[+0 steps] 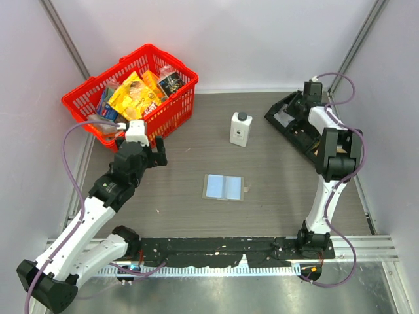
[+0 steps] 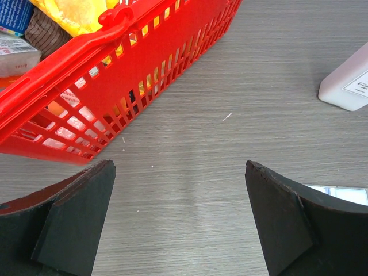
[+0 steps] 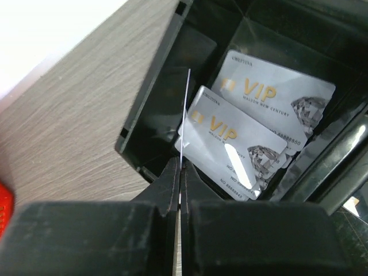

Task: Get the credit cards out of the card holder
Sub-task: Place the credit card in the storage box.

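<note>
1 card (image 3: 185, 115) edge-on, R gripper (image 3: 179, 175)

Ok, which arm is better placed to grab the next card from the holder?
Probably left: the left gripper is open, empty and nearer the card holder. The right gripper is shut on a card over the black tray.

The white bottle (image 2: 347, 80) is cut off by the frame, and the edge-on card (image 3: 185, 115) hides its face.
</note>
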### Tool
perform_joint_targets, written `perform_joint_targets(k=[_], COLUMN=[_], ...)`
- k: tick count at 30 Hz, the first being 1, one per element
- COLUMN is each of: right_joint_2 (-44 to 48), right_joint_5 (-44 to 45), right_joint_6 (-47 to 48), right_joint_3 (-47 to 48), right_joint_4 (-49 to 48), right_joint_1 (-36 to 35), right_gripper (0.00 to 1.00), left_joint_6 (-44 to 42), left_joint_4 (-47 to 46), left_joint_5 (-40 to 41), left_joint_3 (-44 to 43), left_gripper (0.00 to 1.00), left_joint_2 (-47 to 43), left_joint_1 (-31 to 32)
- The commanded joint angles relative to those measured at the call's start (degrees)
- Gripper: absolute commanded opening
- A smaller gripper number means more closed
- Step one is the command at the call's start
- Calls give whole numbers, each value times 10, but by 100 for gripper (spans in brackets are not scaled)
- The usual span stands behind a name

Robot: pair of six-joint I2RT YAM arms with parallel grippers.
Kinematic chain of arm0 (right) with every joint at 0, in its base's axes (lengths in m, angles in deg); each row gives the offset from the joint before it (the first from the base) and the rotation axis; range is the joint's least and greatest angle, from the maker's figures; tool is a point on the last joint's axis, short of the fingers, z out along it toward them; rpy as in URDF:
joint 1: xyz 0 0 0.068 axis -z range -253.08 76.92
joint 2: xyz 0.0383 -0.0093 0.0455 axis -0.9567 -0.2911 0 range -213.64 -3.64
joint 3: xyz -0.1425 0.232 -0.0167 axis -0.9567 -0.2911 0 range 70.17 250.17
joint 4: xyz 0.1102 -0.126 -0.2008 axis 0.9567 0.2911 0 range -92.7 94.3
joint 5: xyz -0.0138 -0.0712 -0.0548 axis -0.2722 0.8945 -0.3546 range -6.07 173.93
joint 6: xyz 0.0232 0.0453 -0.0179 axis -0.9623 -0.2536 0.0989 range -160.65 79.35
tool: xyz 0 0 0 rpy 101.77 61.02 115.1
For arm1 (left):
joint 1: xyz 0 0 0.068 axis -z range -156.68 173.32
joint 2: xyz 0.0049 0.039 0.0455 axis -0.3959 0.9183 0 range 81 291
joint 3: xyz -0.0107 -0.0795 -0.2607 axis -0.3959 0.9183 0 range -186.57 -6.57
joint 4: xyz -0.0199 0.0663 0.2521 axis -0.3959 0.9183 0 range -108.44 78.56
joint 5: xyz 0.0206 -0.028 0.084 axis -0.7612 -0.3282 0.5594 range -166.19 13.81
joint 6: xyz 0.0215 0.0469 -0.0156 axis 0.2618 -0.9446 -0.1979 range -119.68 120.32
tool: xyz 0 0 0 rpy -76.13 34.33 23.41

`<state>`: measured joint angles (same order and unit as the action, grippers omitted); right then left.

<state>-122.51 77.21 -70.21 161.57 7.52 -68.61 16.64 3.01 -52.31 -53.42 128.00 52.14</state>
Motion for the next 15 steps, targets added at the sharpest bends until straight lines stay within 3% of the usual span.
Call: perform_joint_targets(k=[1,4,7,11,15], right_joint_2=[-18,-36,-51,-19,28], right_joint_5=[-21,-48,-54,-10,26], right_joint_6=[-20,-22,-17,2,41], right_joint_3=[46,80,98,99,97], right_joint_4=[38,73,96,126,165], right_joint_1=[3,7,13,16,16], right_gripper=[3,6,17,34,45], left_joint_6=[-8,-9,-11,-13,-11], left_joint_4=[-24,-26,-29,-37,-44], left_joint_5=[0,-5,-20,-42,-68], left_joint_3=[0,0,1,4,4], left_gripper=[100,100,100,100,100], left_joint_2=[-1,1,1,-2,-2], left_joint_1=[2,1,1,0,0])
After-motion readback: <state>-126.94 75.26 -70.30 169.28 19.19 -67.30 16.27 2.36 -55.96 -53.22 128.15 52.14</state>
